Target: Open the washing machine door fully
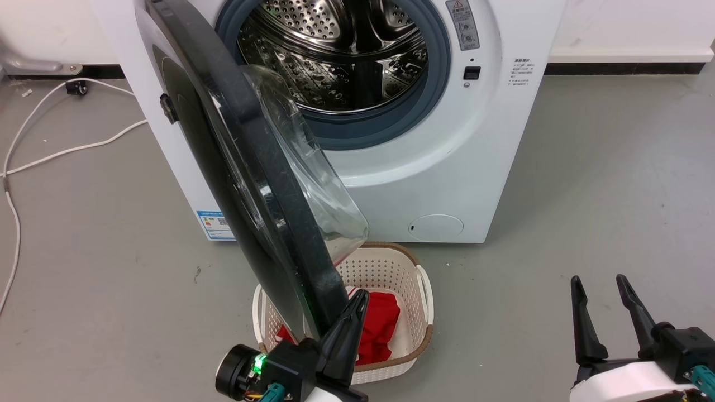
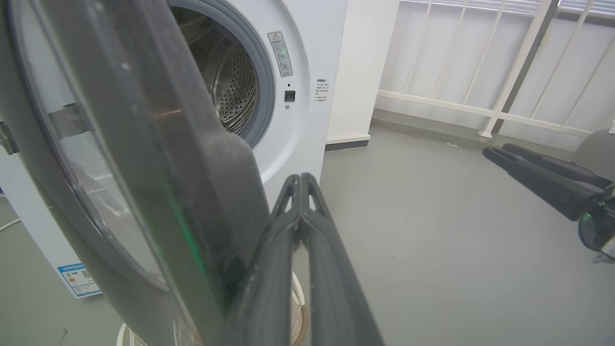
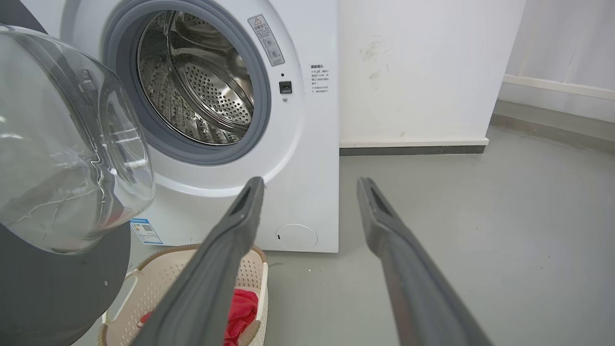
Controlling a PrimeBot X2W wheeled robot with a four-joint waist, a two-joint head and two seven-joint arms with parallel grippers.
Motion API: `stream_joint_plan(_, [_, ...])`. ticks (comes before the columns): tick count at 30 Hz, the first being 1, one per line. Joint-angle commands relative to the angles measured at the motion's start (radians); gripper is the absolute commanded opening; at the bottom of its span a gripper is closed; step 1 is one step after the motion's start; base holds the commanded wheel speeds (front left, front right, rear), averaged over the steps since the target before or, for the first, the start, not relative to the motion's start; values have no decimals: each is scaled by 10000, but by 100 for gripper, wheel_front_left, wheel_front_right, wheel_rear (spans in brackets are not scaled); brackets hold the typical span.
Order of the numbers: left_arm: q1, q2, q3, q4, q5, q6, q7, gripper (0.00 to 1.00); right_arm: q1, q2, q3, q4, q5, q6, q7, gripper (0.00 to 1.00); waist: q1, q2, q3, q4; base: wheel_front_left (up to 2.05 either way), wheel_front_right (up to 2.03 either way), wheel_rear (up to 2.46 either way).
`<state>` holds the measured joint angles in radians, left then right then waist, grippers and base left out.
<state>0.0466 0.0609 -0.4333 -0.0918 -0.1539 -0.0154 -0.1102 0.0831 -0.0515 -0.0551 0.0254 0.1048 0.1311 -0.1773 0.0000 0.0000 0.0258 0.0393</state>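
Note:
The white washing machine [image 1: 458, 167] stands ahead with its steel drum mouth exposed. Its round black door [image 1: 246, 167], with a bulging clear glass bowl [image 1: 313, 173], swings out about halfway from a hinge on the left. My left gripper [image 1: 360, 298] is shut, its fingers lying against the inner side of the door's free edge [image 2: 226, 192], near the rim's lowest part. My right gripper [image 1: 600, 285] hangs open and empty at the lower right, well apart from the machine. In the right wrist view the glass bowl [image 3: 62, 158] and the door [image 3: 43, 288] sit at the left.
A cream perforated basket [image 1: 413, 268] holding a red cloth [image 1: 380, 329] sits on the floor under the door's edge. White cables [image 1: 33, 162] trail over the grey floor at the left. A white railing [image 2: 504, 72] runs along the right in the left wrist view.

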Motion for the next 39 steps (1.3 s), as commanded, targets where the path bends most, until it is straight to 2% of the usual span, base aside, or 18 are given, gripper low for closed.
stream_joint_plan(1, [-3, 56, 150, 48, -33, 121, -68, 0, -48, 26, -2, 3, 13, -5, -60, 100, 0, 0, -5, 10, 0, 0, 0])
stream_joint_plan(15, [874, 331, 633, -638, -73, 902, 15, 0, 143, 26, -95, 53, 32, -5, -124, 100, 0, 0, -133, 484, 0, 0, 0])
stream_joint_plan(29, [1275, 453, 1134, -1256, -168, 1469, -148, 0, -1, 23, -369, -83, -97, -7, -101, 100, 0, 0, 34, 1977, 0, 0, 0])
stream_joint_plan(39, [1059, 864, 2314, -1176, -518, 1879, -544, 0, -34, 22, -502, -289, -124, -7, 49, 100, 0, 0, 114, 2883, 0, 0, 0])
